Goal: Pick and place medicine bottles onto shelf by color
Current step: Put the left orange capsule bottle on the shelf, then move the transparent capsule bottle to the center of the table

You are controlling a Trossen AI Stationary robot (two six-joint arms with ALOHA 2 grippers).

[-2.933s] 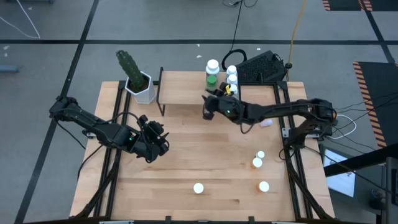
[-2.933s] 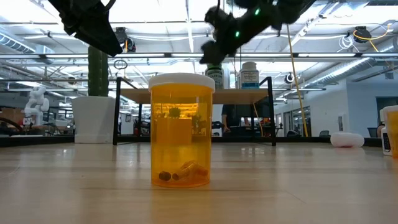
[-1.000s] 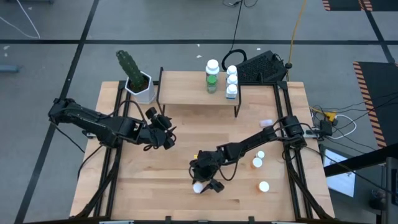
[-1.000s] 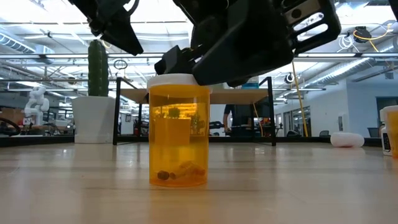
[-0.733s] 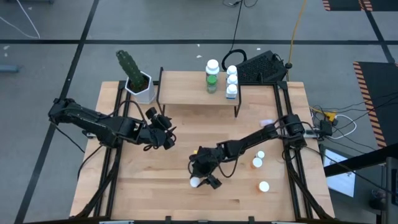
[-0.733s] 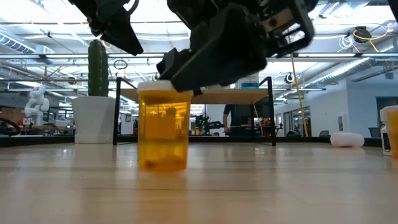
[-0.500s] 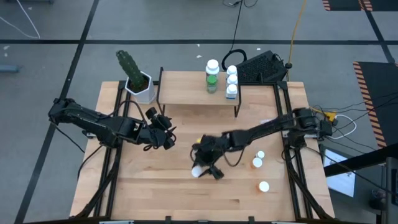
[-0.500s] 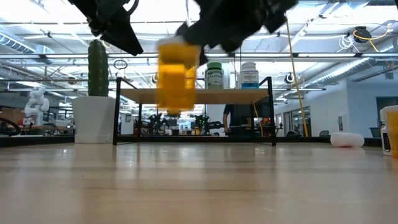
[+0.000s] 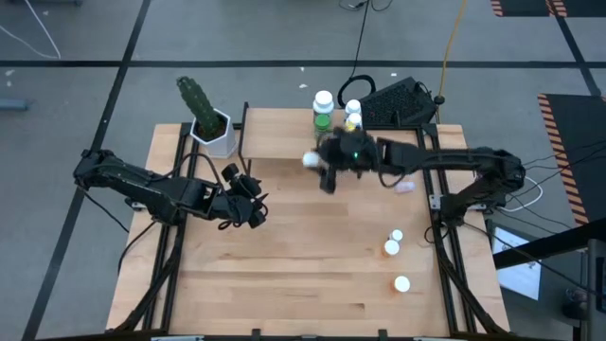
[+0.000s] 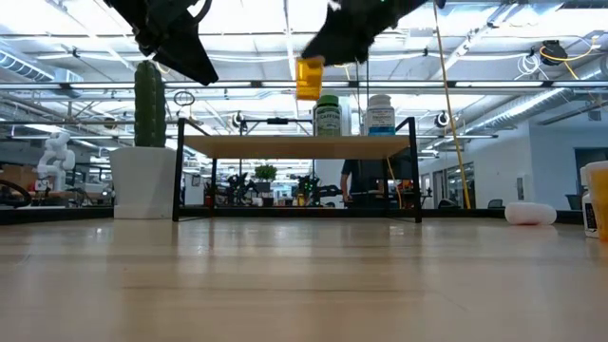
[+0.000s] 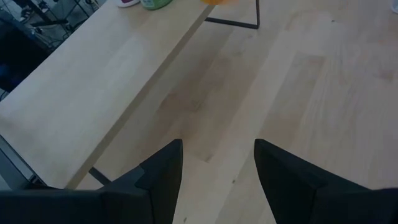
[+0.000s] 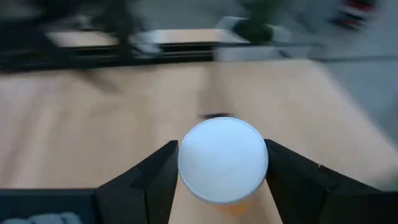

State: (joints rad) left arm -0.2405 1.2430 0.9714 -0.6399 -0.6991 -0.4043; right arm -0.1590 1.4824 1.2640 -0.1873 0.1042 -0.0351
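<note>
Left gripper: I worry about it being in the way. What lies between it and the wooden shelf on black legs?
Only bare wooden tabletop, as the high view shows: the empty, open left gripper hovers apart from the shelf.

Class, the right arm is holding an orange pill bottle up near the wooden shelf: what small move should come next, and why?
Probably carry on over the light wood shelf and lower. The right end effector grips the orange white-capped bottle above board height, by the green bottle already there.
</note>
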